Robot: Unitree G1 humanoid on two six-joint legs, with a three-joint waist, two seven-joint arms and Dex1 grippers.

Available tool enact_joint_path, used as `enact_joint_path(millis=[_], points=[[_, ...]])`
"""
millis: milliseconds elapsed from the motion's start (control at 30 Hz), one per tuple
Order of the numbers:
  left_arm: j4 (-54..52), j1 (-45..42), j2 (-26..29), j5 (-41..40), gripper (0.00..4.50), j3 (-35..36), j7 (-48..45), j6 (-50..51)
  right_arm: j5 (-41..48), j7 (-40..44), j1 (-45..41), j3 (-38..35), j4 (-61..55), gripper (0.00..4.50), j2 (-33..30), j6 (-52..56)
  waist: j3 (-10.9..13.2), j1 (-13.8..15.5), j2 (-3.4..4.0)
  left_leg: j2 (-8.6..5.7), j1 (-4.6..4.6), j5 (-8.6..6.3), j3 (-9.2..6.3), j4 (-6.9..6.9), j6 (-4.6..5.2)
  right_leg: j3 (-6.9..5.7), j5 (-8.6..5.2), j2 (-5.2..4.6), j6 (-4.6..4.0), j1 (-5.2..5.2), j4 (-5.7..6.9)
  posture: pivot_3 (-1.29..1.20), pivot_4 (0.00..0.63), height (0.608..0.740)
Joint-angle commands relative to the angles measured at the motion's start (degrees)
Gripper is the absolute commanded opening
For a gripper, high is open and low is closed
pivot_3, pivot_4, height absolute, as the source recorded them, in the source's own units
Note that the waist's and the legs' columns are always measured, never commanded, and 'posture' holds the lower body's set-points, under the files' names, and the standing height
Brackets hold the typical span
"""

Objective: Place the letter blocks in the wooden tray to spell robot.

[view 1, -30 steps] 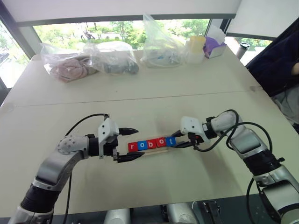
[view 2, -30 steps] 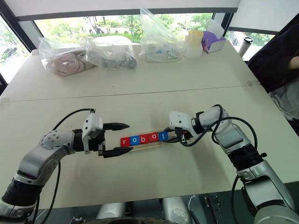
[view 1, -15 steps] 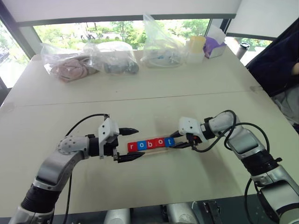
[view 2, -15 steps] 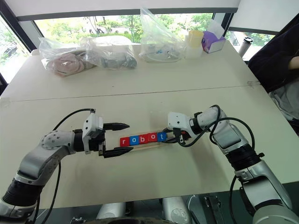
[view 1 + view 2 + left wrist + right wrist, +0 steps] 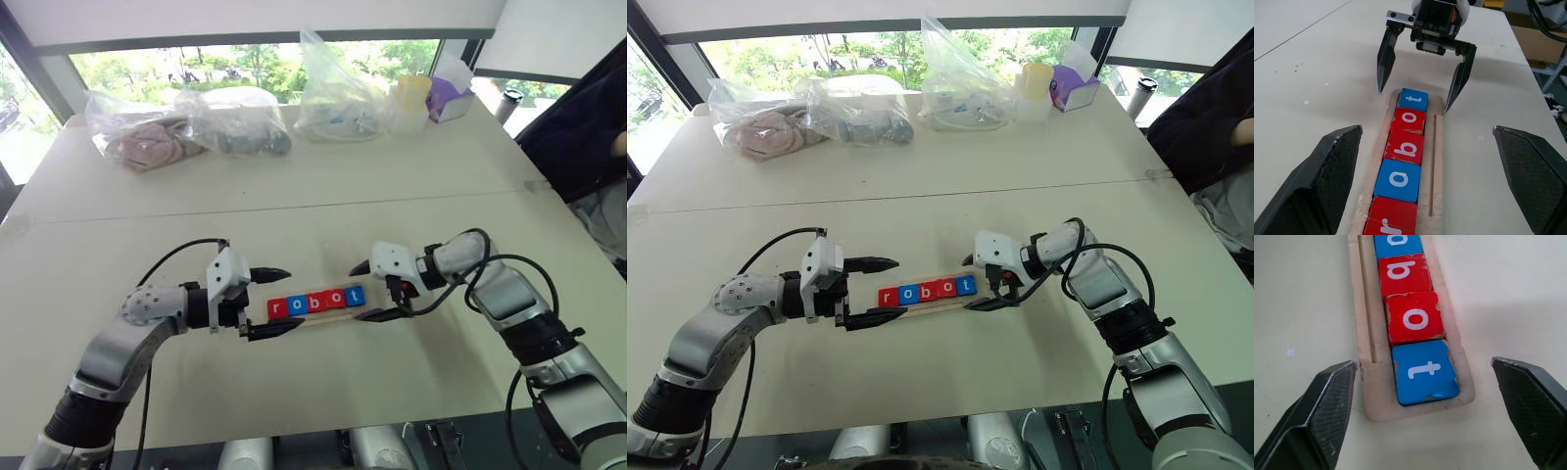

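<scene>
A: On the bench (image 5: 323, 392), the wooden tray (image 5: 1436, 147) is lying between both hands, and the letter blocks (image 5: 315, 303) are sitting inside it in a row, reading r-o-b-o-t.

B: Hands?

A: The left hand (image 5: 270, 303) is gaping wide at the r end, holding nothing. The right hand (image 5: 373, 291) is also spread wide, its fingers straddling the t end of the tray, with the blue t (image 5: 1425, 371) lying free between them.

B: Handling notes?

A: Tiles are looking small, stiff and light, probably painted wood; chipped edges are showing on the red o (image 5: 1415, 318). Likely easy to knock or tip. I'm guessing a pinch across two opposite side edges is best, but they're sitting snug, tile against tile, with the rim close along one side, so there's little room for fingers. The tray itself is looking light and thin, so it's probably sliding if nudged.
</scene>
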Motion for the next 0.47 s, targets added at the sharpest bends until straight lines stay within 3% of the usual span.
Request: enact_joint_path(millis=[33, 333, 467], points=[[-2.42, -0.02, 0.12, -1.28, 4.50, 1.03, 0.33, 0.53, 2.84, -0.90, -0.74, -3.88, -4.18, 4.48, -1.10, 2.95, 0.00, 0.01, 0.00, 0.00, 0.00, 0.00, 0.00, 0.00, 0.00, 0.00, 0.00, 0.00, 0.00, 0.00, 0.00, 0.00, 0.150, 0.740], [-1.58, 2.37, 6.04, -1.86, 4.50, 6.91, -0.74, 2.71, 12.82, -4.64, 9.71, -16.66, -22.59, 4.48, -10.51, 19.57, 0.00, 0.02, 0.00, 0.00, -0.04, 0.00, -0.06, -0.02, 0.00, -0.04, -0.02, -0.01, 0.00, -0.02, -0.01, 0.00, 0.150, 0.740], [-1.47, 4.80, 10.47, -2.95, 4.50, 9.52, -4.59, 2.86, 17.54, -2.29, 16.98, -21.93, -30.49, 4.48, -18.12, 24.73, 0.00, 0.00, 0.00, 0.00, 0.01, 0.00, -0.01, -0.06, 0.00, -0.01, -0.12, 0.00, -0.16, -0.02, -0.01, 0.00, 0.150, 0.740]])
